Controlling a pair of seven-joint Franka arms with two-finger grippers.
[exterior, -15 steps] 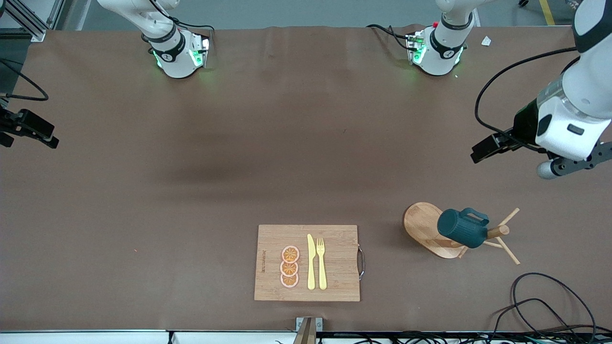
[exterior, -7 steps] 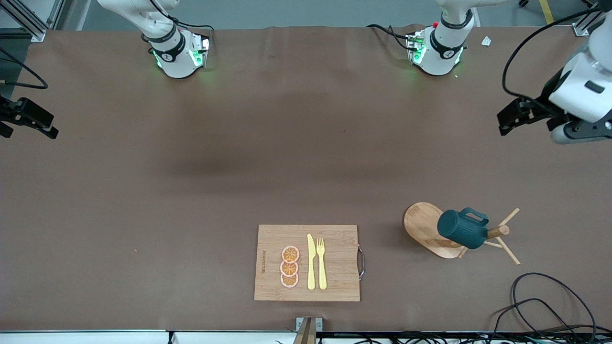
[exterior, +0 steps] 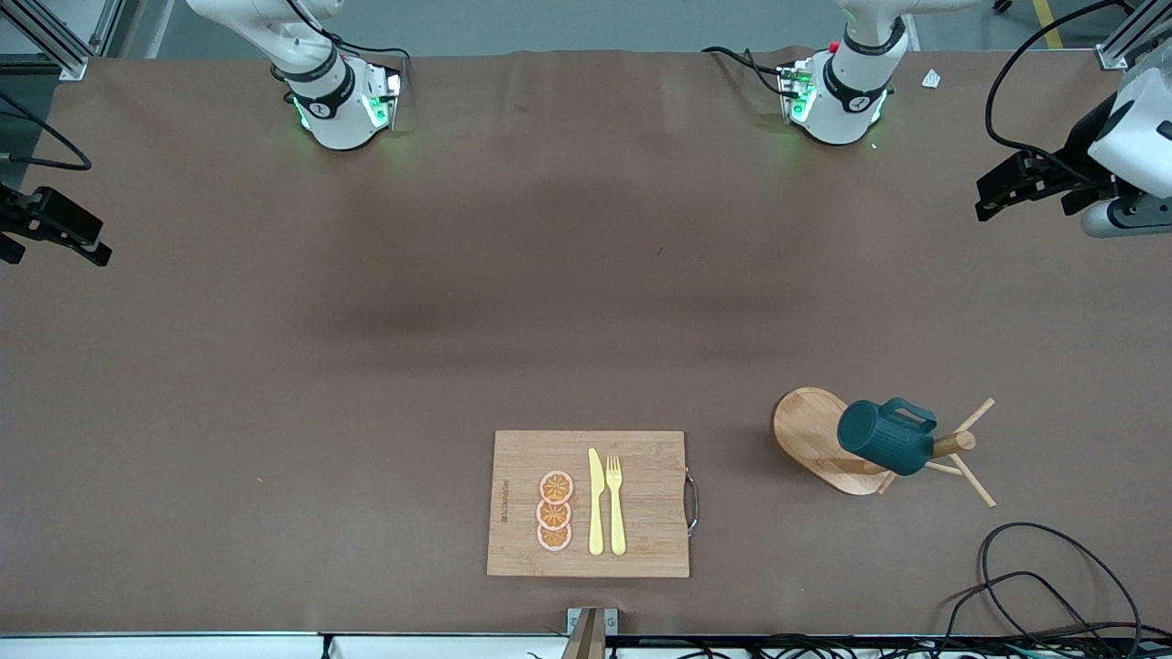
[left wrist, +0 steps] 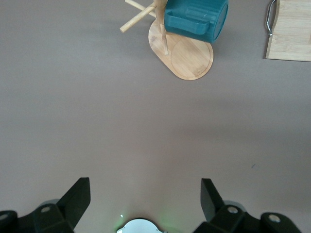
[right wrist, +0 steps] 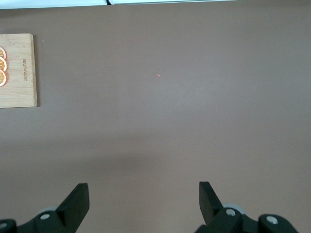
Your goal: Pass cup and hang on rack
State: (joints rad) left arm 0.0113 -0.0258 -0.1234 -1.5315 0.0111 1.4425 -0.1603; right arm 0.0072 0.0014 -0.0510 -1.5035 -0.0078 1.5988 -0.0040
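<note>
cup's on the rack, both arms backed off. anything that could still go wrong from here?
1. The cup hangs tilted on a thin peg of the rack, leaning out past the post; a bump could slip it off.
2. All the weight sits on one side of the rack, so it might tip.
3. The left gripper, jaws open over bare table at the left arm's end, trails a looping cable that might snag. The right gripper waits open at its own end.

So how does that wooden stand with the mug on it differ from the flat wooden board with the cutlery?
The rack has an oval base with a post and thin pegs sticking out; the cutting board is a flat rectangle with a metal handle. The rack carries the teal cup hung on it; the cutting board holds a yellow knife, a fork and orange slices. The rack sits toward the left arm's end of the table. Both look like light wood.
</note>
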